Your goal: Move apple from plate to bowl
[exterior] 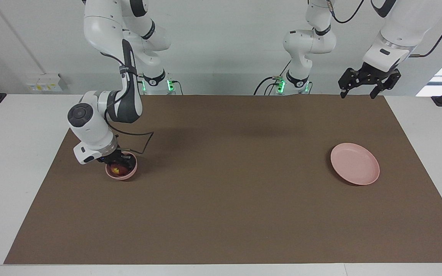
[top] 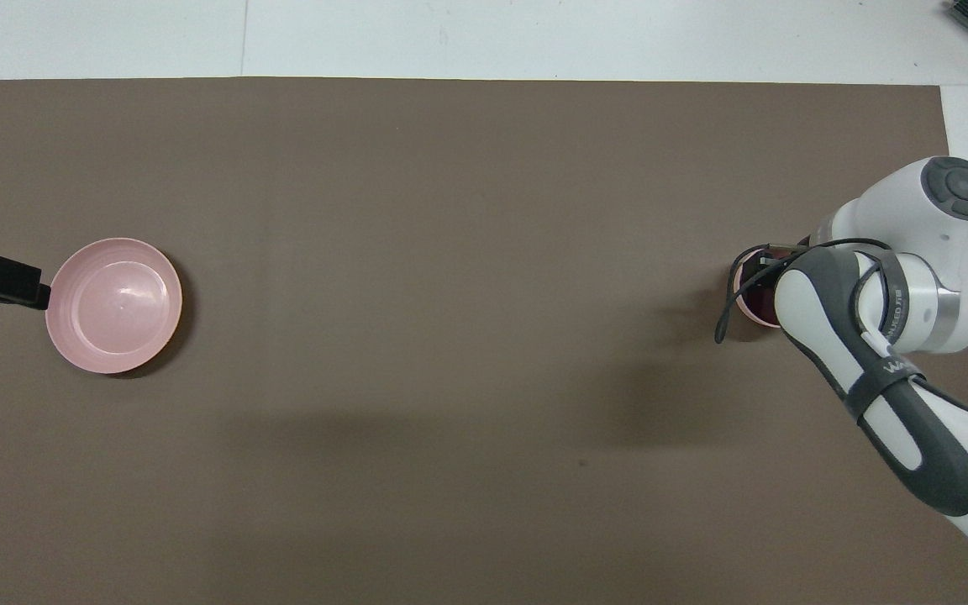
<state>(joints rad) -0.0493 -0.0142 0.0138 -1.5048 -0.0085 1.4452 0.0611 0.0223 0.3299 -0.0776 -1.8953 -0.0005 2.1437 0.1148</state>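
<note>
The small pink bowl [exterior: 129, 175] stands toward the right arm's end of the table. The dark red apple [exterior: 116, 169] with its yellowish patch lies inside it. My right gripper [exterior: 118, 162] reaches down into the bowl, right at the apple. In the overhead view the right arm covers much of the bowl [top: 750, 313] and hides part of the apple. The flat pink plate [exterior: 355, 163] lies bare toward the left arm's end; it also shows in the overhead view [top: 114, 305]. My left gripper [exterior: 359, 94] hangs open and empty, high over the mat's short edge by the plate.
A brown mat [exterior: 225, 191] covers most of the white table. A thin black cable [exterior: 144, 143] loops from the right wrist next to the bowl. The left gripper's tip [top: 5, 280] shows at the overhead view's edge beside the plate.
</note>
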